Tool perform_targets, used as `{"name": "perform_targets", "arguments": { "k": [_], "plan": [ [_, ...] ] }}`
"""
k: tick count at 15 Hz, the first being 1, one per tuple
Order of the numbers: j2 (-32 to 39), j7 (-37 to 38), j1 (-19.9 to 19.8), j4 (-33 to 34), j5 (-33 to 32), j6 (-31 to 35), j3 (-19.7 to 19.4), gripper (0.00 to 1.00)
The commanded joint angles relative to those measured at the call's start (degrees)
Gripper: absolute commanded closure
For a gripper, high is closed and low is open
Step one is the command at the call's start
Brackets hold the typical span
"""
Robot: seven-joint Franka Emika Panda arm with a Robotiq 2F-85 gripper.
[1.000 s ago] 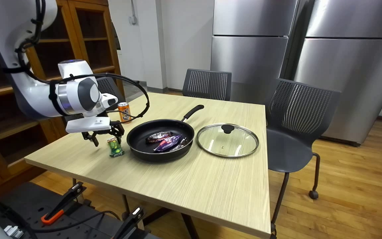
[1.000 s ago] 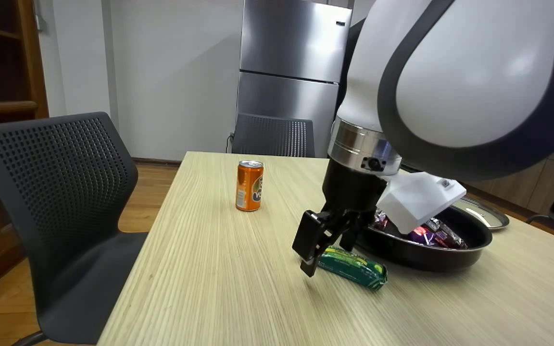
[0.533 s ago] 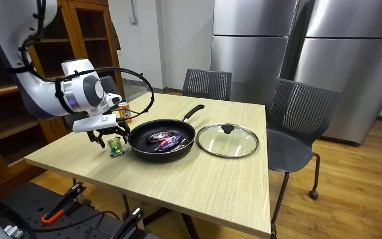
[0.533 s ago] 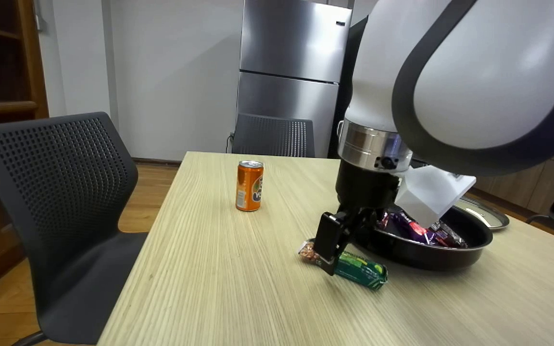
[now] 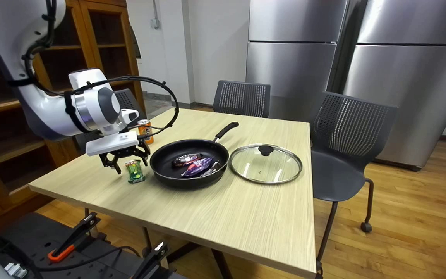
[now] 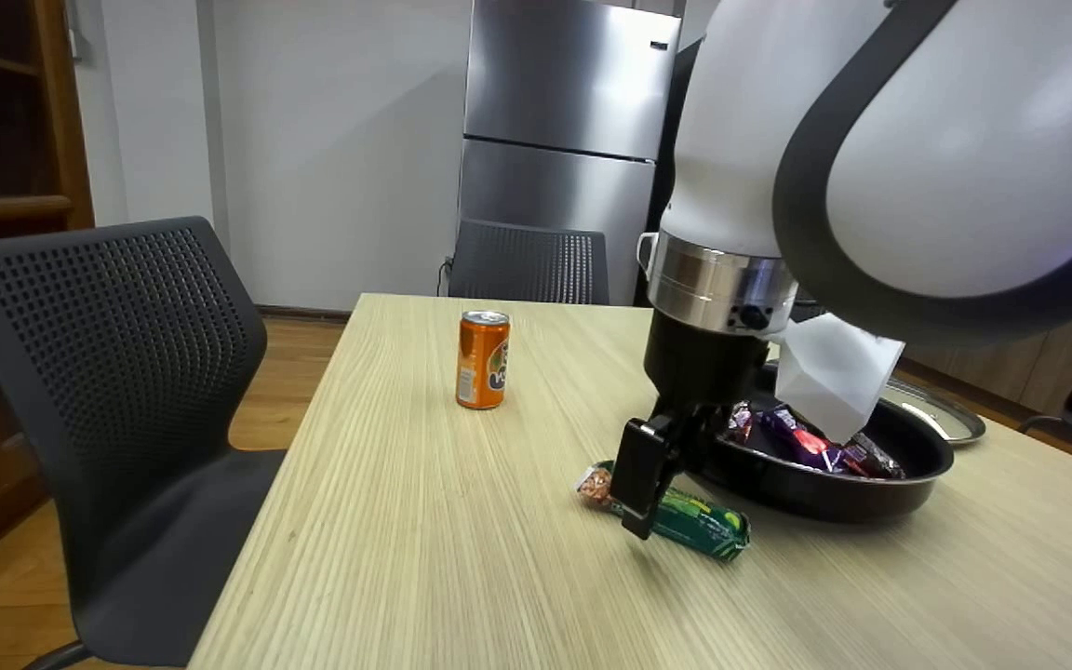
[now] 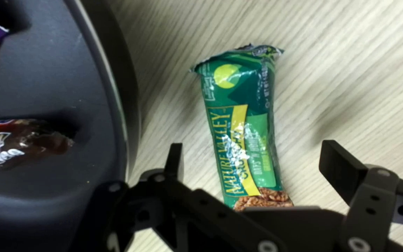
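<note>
A green granola bar (image 7: 243, 140) lies flat on the table, its oat-coloured end partly hidden behind the gripper body in the wrist view. My gripper (image 7: 253, 154) stands open above it, one finger to each side and neither touching it. In an exterior view the gripper (image 5: 132, 167) hovers low over the bar (image 5: 135, 172), its nearer-to-pan finger close beside the pan's rim. Elsewhere a single finger shows in front of the bar (image 6: 699, 523). The black frying pan (image 5: 186, 183) holds several wrapped bars, among them a purple one (image 5: 198, 166).
A glass lid (image 5: 246, 164) with a black knob lies on the table beyond the pan. An orange soda can (image 6: 482, 361) stands upright behind the gripper. The pan handle (image 5: 226, 131) points toward the back. Grey chairs (image 5: 242, 97) surround the table.
My gripper has shifted toward the pan, rightward in both exterior views, so its fingers now straddle the bar. The pan appears nudged very slightly the same way. The bar lies where it was.
</note>
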Motion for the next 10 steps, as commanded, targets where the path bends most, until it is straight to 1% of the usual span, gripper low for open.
{"name": "perform_targets", "arguments": {
  "k": [1,3,10],
  "plan": [
    [-1.22,-2.53,-2.69,0.09,-1.45,-1.60,2.85,0.00],
    [-1.07,-2.96,-3.46,0.26,-1.32,-1.61,3.85,0.00],
    [-0.75,-3.66,-4.10,0.61,-1.52,-2.04,4.15,0.00]
  ]
}}
